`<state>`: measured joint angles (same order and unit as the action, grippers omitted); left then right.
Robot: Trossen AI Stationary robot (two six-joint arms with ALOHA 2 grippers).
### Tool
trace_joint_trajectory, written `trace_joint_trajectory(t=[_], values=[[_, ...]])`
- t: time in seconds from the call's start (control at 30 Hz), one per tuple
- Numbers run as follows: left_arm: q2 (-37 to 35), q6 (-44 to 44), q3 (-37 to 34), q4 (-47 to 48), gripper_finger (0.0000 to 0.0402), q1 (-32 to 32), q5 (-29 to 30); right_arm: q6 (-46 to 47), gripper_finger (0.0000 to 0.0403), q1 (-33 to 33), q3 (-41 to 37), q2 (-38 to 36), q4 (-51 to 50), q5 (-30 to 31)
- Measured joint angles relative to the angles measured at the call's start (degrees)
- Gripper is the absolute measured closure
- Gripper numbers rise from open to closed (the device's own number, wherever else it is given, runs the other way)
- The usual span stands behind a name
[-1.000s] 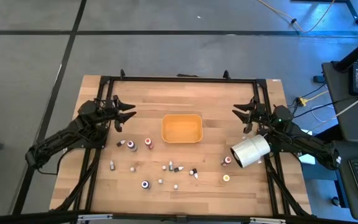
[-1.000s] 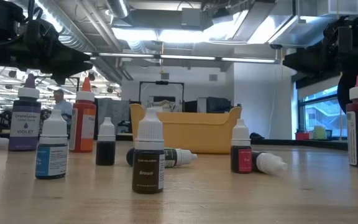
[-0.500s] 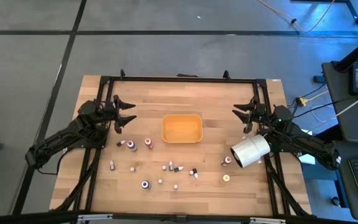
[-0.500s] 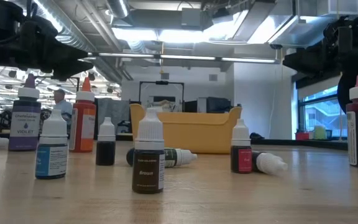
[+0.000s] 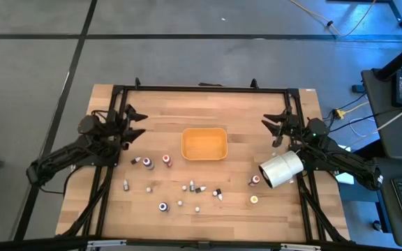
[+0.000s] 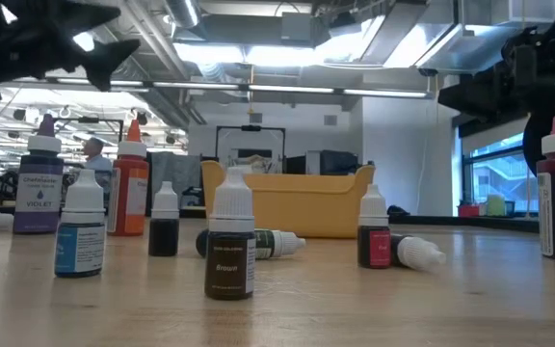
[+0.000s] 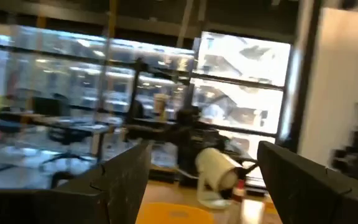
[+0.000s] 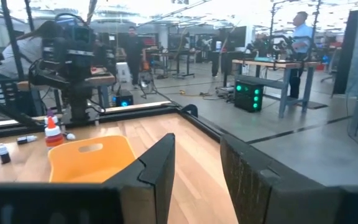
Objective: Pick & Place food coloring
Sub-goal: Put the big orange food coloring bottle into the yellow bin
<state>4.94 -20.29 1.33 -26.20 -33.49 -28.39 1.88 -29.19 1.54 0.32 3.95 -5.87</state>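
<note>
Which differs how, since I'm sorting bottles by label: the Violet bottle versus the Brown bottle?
The Violet bottle has a purple pointed cap and a pale label; the Brown bottle has a white cap and a dark label. Violet stands farther back, Brown nearest the camera. Both stand upright on the table.

Your wooden tabletop (image 5: 243,202) carries the orange tray (image 5: 204,143) at its middle, the food coloring bottles (image 5: 192,187) scattered toward its near edge, and a white cylinder (image 5: 281,169) by its right edge.
</note>
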Motion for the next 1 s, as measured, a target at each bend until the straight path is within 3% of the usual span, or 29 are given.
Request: trace_joint_trajectory(t=[0.2,0.4,0.6,0.77,1.0], values=[[8.66,4.29,5.68,3.50,0.0118,6.25,0.80,0.84,0.0272,0.00,0.02,0.00,0.01,1.05],[20.72,12.04,16.00,11.33,0.0121,13.70,1.78,0.84,0.0272,0.00,0.02,0.00,0.02,1.05],[33.58,19.86,30.12,34.52,0.0121,22.04,14.83,0.82,0.0272,0.00,0.00,-0.02,0.00,1.03],[43.33,20.56,40.14,51.04,0.0121,28.76,27.06,0.77,0.0272,-0.01,0.02,-0.01,-0.01,0.99],[53.59,18.54,44.58,54.71,0.0121,36.31,28.75,0.49,0.0272,-0.02,0.00,-0.02,-0.46,0.97]])
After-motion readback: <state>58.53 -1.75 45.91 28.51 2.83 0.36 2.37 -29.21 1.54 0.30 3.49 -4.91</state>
